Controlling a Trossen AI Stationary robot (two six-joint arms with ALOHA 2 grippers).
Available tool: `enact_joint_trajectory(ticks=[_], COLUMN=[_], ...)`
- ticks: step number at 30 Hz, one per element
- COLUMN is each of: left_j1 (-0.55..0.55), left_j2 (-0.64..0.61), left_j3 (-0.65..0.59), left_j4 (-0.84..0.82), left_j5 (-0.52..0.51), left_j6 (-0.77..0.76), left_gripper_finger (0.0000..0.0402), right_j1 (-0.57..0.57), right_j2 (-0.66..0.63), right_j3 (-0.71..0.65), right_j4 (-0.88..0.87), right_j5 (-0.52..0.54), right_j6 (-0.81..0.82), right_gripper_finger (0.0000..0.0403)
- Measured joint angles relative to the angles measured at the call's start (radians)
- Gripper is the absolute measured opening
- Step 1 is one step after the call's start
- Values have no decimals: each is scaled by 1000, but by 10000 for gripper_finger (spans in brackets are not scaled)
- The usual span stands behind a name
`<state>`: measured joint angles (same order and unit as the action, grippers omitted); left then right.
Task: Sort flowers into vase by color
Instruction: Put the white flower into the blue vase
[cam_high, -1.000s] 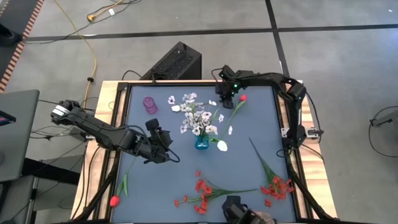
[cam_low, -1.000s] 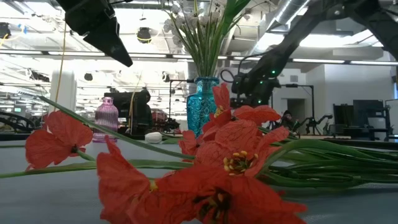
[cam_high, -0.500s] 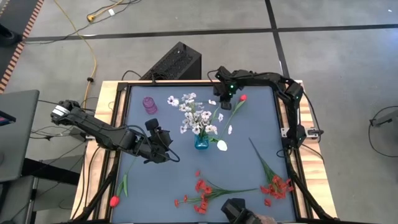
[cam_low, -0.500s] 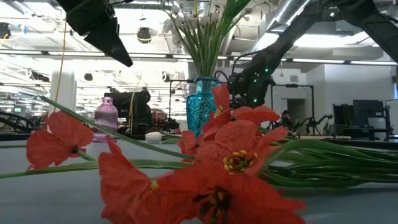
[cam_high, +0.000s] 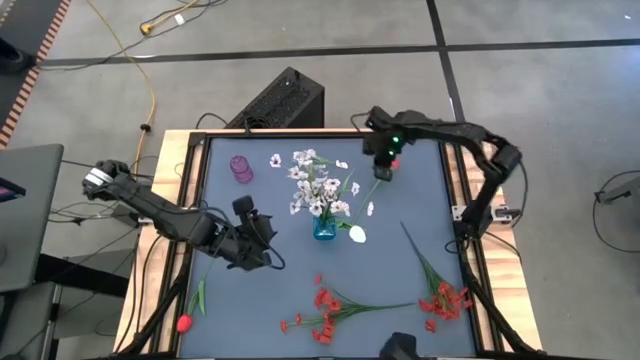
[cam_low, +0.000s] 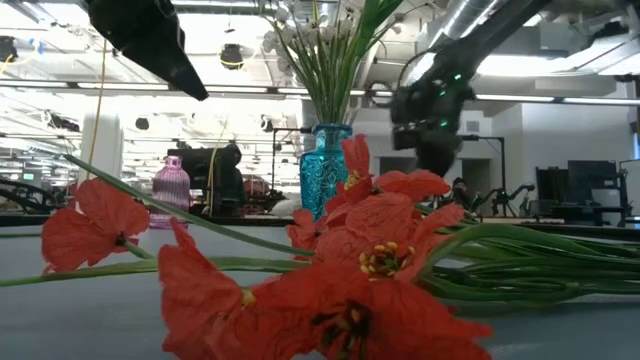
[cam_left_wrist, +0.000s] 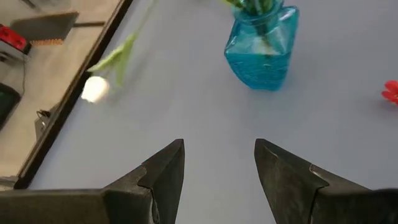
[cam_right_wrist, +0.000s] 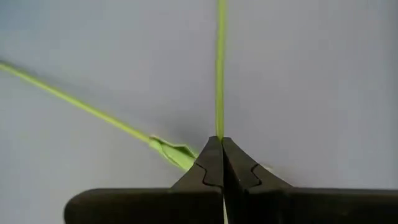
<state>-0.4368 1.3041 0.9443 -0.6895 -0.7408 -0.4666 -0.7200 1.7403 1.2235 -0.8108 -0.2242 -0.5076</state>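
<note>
Red-budded single stem (cam_high: 381, 172): now pinched between the closed fingers of the right gripper (cam_high: 384, 168) at the table's far side, right of centre; the right wrist view shows the thin green stem (cam_right_wrist: 220, 68) clamped at the fingertips (cam_right_wrist: 222, 163), a leafy second stalk (cam_right_wrist: 93, 112) lying slantwise beside it. One second ago this gripper sat further left with its fingers apart over the same stem; it has since shifted right, and the right arm's elbow has swung out past the table's right edge.

Left gripper (cam_high: 262, 243): unchanged in spread, fingers wide and holding nothing, hovering left of the blue vase (cam_high: 324, 229); slightly nearer the front edge than before. Left wrist view shows both fingers (cam_left_wrist: 166, 171) apart, pointing at the vase (cam_left_wrist: 261, 43), with a white bud (cam_left_wrist: 94, 89) on the table surface (cam_left_wrist: 186, 99).

Blue vase: centre of table, holding white flowers (cam_high: 316, 185). Pink vase (cam_high: 241, 168): far left, unfilled.

Red sprays (cam_high: 330, 305): lying flat near the front edge; another red spray (cam_high: 444, 297) at front right; one red-headed stem (cam_high: 190, 308) at front left. White bud (cam_high: 357, 235): just right of the blue vase. None of these has moved.
</note>
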Motion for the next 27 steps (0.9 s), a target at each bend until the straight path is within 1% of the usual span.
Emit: enact_joint_trajectory(ticks=[3,5,8,12,16,21,24,27], left_j1=[-25,-35,-42,-66,-88,-91,-91,-91], left_j2=[0,0,0,0,0,0,0,0], left_j3=[0,0,0,0,0,0,0,0], left_j4=[0,2,11,14,16,16,17,17], left_j5=[-39,-58,-56,-59,-101,-112,-113,-122], left_j6=[-7,-15,-37,-49,-38,-36,-35,-35], left_gripper_finger=[185,185,185,185,185,185,185,185], right_j1=[0,-3,2,56,156,311,406,480], right_j2=[-134,-221,-327,-476,-583,-689,-730,-741], right_j3=[-93,-144,-218,-330,-446,-562,-600,-621], right_j4=[161,213,189,186,173,169,137,84], right_j5=[-4,-12,-13,-64,-65,-50,15,114], right_j6=[70,121,230,380,548,760,871,960], right_gripper_finger=[16,16,16,16,16,16,16,16])
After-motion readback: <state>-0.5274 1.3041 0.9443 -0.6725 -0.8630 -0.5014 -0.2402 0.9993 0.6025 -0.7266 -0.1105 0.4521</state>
